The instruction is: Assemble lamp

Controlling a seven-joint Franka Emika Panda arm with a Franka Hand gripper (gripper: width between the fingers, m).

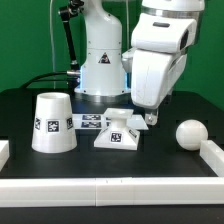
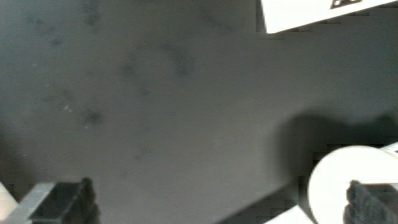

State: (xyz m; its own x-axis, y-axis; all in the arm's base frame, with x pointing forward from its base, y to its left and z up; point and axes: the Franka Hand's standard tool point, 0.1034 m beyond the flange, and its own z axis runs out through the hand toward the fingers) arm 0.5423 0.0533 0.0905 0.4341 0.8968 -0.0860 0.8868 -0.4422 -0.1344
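Three loose parts on table (image 1: 150,165): shade (image 1: 50,122) exterior view's left, base (image 1: 118,130) centre, bulb (image 1: 190,133) right | gripper (image 1: 150,119) wide, empty, hovering between base and bulb | step: probably bulb pickup | next: centre over bulb, descend, close.

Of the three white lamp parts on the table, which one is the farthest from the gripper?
The cone-shaped shade, at the exterior view's left; the base and ball bulb lie closer to the gripper.
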